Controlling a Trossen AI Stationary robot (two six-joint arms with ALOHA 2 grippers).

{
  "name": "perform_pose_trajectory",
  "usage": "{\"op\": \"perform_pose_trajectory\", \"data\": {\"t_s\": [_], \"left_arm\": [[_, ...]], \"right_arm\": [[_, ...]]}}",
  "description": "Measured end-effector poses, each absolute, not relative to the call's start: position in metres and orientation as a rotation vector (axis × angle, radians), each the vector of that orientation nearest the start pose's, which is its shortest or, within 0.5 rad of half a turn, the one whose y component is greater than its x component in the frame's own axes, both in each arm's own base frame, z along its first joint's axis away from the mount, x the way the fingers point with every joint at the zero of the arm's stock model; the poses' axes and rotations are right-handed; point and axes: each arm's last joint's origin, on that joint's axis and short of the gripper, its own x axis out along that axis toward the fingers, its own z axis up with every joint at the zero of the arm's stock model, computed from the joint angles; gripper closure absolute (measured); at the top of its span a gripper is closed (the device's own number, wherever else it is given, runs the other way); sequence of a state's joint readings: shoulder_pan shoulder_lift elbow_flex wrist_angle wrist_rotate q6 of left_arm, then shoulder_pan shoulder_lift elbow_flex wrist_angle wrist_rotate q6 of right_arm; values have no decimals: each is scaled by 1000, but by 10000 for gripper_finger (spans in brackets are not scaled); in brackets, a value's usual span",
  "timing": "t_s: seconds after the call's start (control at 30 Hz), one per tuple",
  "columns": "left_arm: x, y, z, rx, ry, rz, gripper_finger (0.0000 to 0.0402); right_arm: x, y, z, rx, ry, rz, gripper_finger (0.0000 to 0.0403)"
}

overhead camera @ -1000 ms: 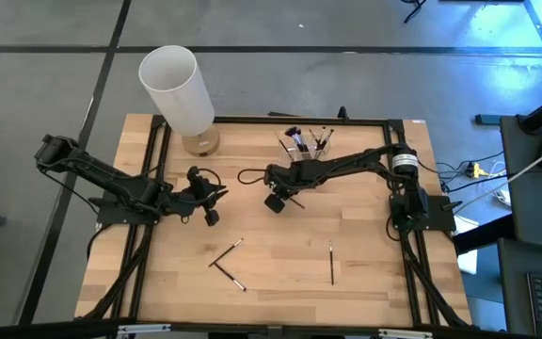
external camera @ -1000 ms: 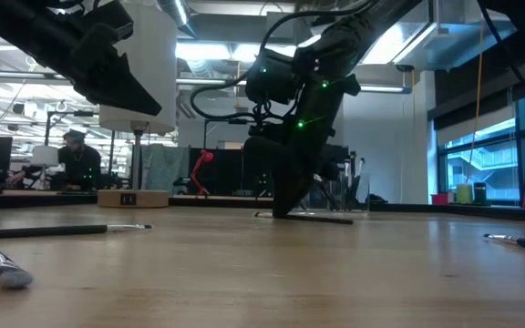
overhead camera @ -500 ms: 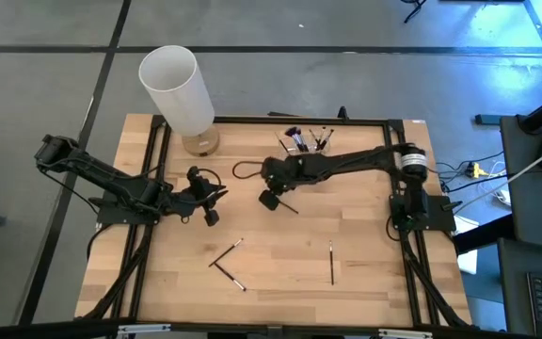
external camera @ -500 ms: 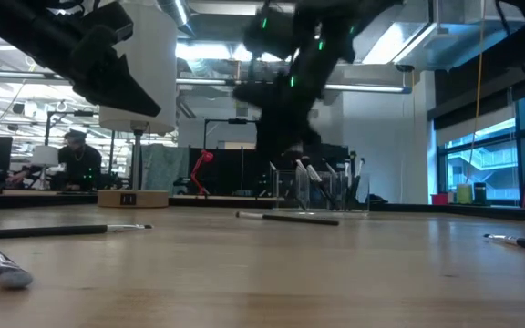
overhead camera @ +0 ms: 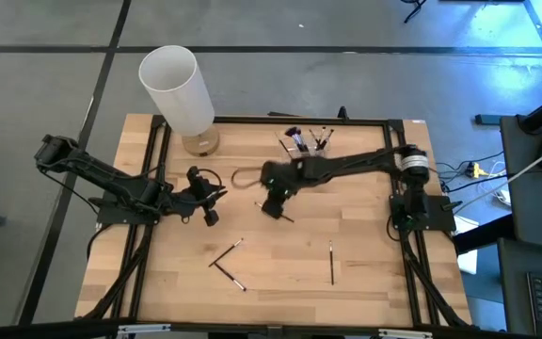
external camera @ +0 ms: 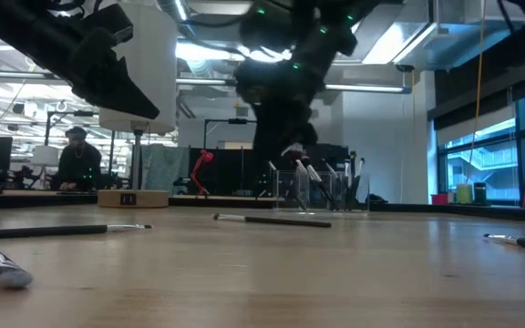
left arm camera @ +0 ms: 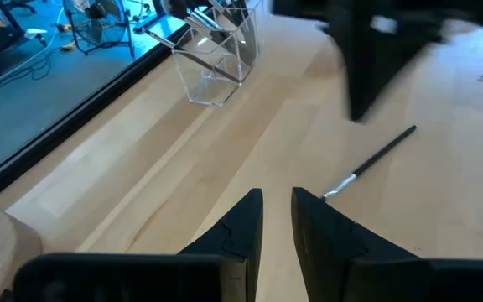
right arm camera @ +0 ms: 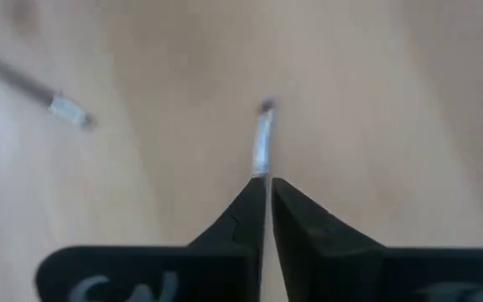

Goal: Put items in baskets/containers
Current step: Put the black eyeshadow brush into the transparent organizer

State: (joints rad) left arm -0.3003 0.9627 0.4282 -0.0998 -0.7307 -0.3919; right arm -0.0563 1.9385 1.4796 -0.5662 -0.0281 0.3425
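Note:
My right gripper (overhead camera: 271,205) (external camera: 285,146) hangs shut above the middle of the table, holding nothing. Right below it a thin black-handled brush (overhead camera: 286,217) (external camera: 272,220) (left arm camera: 371,158) lies flat on the wood. Its silver ferrule (right arm camera: 262,144) shows just past my fingertips in the right wrist view. The clear organizer (overhead camera: 307,141) (external camera: 322,193) (left arm camera: 216,63) stands by the far edge with several brushes upright in it. My left gripper (overhead camera: 212,215) (left arm camera: 277,197) waits left of centre, its fingers a narrow gap apart.
Two crossed brushes (overhead camera: 226,256) and a single one (overhead camera: 330,262) lie toward the near edge. A lamp with a tall white shade (overhead camera: 177,89) and a round wooden base stands at the far left corner. A person sits in the room behind.
My right gripper has risen off the table, where its fingers stood at the brush, and has drifted a little toward the left and near edges. The brush has stayed flat on the wood and has slid toward the left and near edges.

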Motion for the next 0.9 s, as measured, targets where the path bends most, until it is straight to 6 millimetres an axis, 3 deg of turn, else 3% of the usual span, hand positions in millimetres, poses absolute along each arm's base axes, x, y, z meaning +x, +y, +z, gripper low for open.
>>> {"op": "perform_pose_trajectory", "data": {"t_s": [0.23, 0.4, 0.57, 0.9], "left_arm": [[182, -28, 196, -47, 453, 542, 341], [182, -26, 194, -50, 478, 527, 341], [179, -27, 189, -33, 541, 520, 341], [176, -26, 186, -47, 569, 544, 341]], "right_arm": [[444, 7, 208, 90, 1216, -168, 337], [469, 14, 196, 43, 1251, -141, 303], [477, 6, 173, 39, 1310, -152, 287], [469, -17, 168, 95, 1392, -205, 291]]}}
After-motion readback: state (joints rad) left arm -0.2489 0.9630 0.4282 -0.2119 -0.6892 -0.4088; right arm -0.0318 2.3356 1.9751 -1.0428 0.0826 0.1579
